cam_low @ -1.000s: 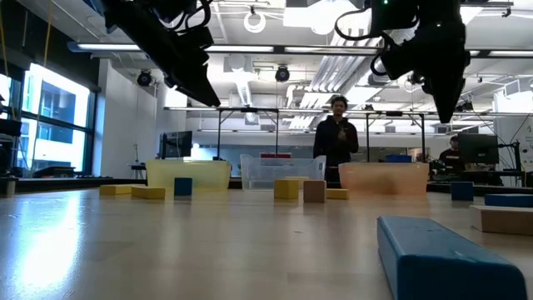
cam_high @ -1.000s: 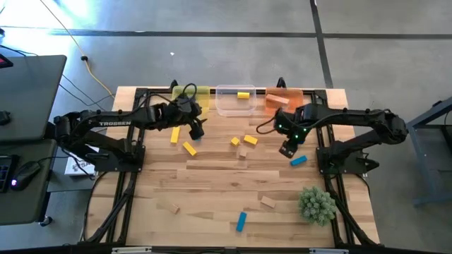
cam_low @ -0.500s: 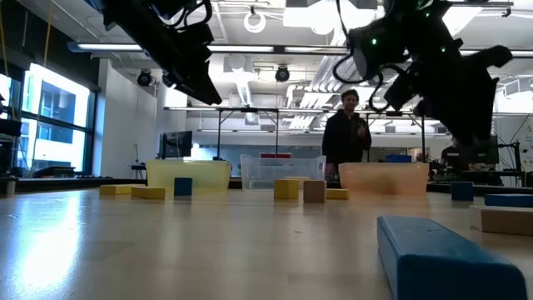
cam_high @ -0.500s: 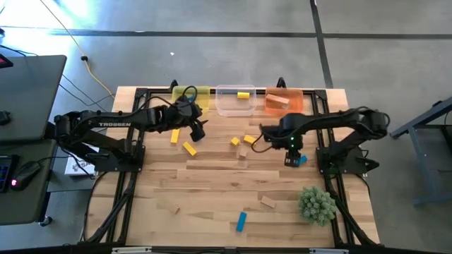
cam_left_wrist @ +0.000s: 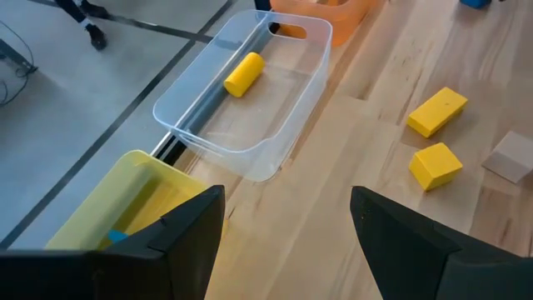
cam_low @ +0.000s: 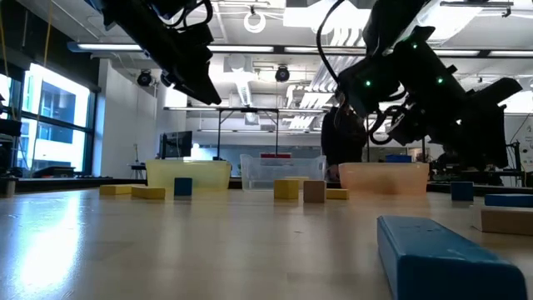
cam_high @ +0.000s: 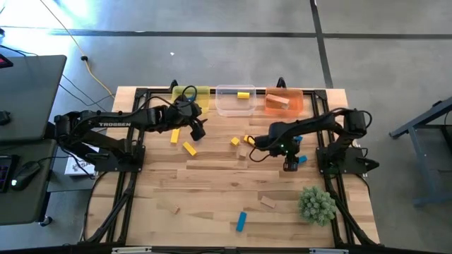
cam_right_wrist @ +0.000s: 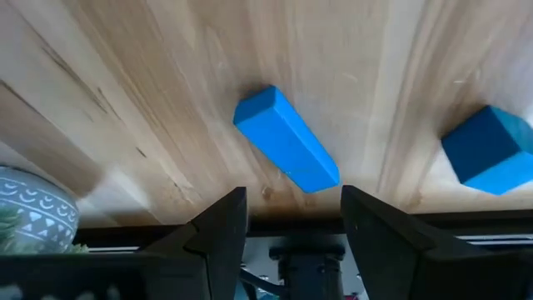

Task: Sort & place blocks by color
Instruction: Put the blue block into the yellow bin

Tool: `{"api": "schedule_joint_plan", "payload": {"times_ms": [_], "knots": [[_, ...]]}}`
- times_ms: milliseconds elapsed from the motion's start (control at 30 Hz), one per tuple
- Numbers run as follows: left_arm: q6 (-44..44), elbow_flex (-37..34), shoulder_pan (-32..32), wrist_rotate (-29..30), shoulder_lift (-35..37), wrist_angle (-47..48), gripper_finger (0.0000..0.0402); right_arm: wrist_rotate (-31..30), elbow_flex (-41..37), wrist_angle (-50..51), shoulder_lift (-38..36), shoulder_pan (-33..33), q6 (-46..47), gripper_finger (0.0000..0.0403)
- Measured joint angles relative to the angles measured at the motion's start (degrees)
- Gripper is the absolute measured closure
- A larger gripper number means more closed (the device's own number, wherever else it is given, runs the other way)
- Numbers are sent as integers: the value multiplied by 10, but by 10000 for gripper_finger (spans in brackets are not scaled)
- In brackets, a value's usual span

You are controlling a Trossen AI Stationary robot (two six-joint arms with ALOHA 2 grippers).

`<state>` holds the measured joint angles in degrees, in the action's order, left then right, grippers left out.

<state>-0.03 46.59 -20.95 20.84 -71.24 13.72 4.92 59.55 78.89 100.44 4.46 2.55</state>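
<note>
Below right gripper [cam_right_wrist: 290, 218]: blue bar block [cam_right_wrist: 286, 151]

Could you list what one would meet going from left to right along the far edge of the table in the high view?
Yellow bin → clear bin, holding a yellow block → orange bin, holding a tan block.
</note>
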Motion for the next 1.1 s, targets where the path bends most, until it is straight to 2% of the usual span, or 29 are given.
{"api": "schedule_joint_plan", "payload": {"times_ms": [367,567,700,1100], "knots": [[-4,0,0,9,0,0,151,18,-2,-25,27,-17,0,217],[-4,0,0,9,0,-1,151,19,-39,-39,27,-30,0,217],[-4,0,0,11,0,-1,151,-11,-59,-56,27,-39,17,217],[-3,0,0,15,0,-2,151,-19,-61,-128,27,-41,29,217]]}}
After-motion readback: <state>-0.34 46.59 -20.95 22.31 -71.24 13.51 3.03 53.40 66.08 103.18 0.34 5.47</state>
